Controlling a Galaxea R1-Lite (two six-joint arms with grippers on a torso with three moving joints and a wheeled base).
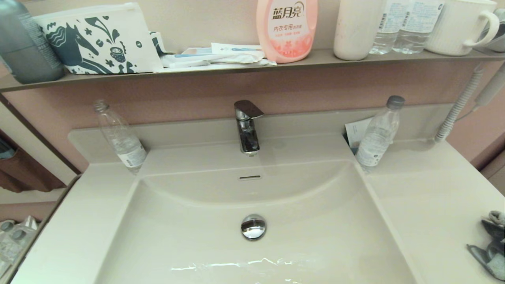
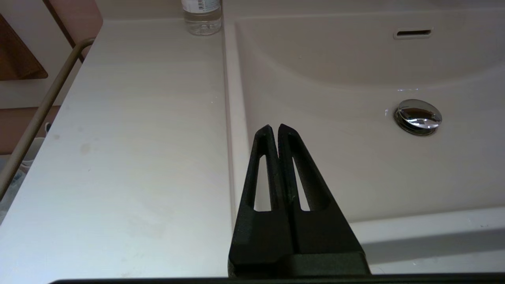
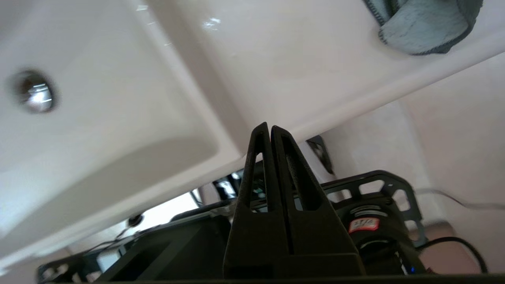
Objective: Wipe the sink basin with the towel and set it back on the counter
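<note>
The cream-white sink basin (image 1: 189, 236) fills the middle, with its chrome drain plug (image 1: 253, 227) and slot overflow (image 1: 249, 177). The dark grey towel (image 1: 491, 246) lies bunched on the counter (image 1: 426, 197) at the far right edge; the right wrist view shows the towel (image 3: 424, 23) with a darker edge. Neither gripper shows in the head view. My left gripper (image 2: 275, 127) hangs shut and empty over the basin's left rim. My right gripper (image 3: 266, 127) is shut and empty near the counter's front edge, well apart from the towel.
A chrome faucet (image 1: 247, 126) stands behind the basin. Clear plastic bottles stand at the back left (image 1: 120, 136) and back right (image 1: 378, 132). The brown wall shelf (image 1: 236, 67) holds a horse-print pouch (image 1: 94, 39), a pink detergent bottle (image 1: 287, 27) and cups. A towel rail (image 2: 39, 114) borders the counter's left.
</note>
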